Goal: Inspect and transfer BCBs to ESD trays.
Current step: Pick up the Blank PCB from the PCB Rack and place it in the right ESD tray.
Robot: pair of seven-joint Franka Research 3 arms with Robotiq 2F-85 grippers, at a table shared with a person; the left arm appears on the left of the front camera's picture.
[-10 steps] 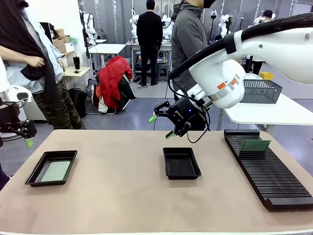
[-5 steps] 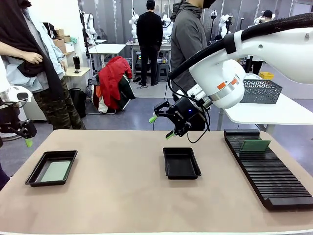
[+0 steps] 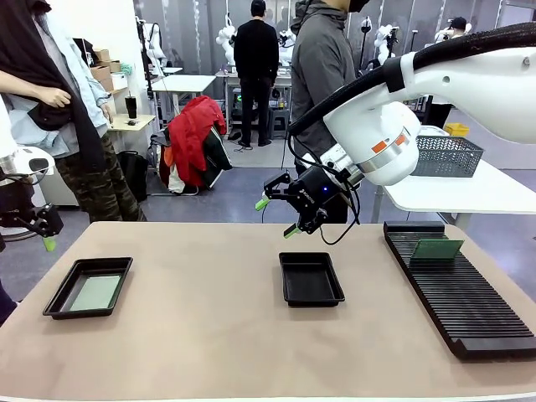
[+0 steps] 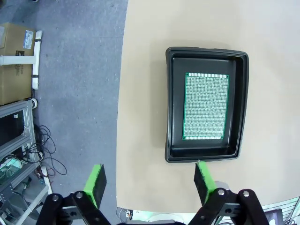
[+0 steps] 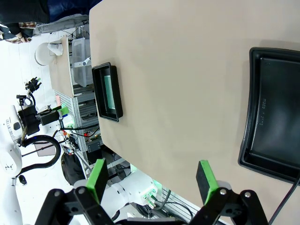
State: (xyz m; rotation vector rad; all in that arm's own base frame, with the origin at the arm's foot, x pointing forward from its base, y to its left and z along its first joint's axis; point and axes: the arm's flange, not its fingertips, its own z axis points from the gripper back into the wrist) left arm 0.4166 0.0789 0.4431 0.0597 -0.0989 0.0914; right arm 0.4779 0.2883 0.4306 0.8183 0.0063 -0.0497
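Our right fingers (image 3: 290, 231), wide and empty, hang upper left of the bare tray (image 3: 311, 279); the board (image 3: 436, 249) stands in the rack (image 3: 469, 306) at frame right.

BCB (image 3: 95, 292) in L tray (image 3: 67, 289), 2nd tray (image 3: 311, 280) ctr, rack (image 3: 469, 310) w/ board (image 3: 437, 249) R

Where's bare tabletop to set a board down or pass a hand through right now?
Widest free patch: table between the left tray, holding a board, and the empty middle tray. The near strip before both trays is bare too. A narrower gap separates middle tray and rack. Crowded: behind the middle tray, where the right gripper hovers.
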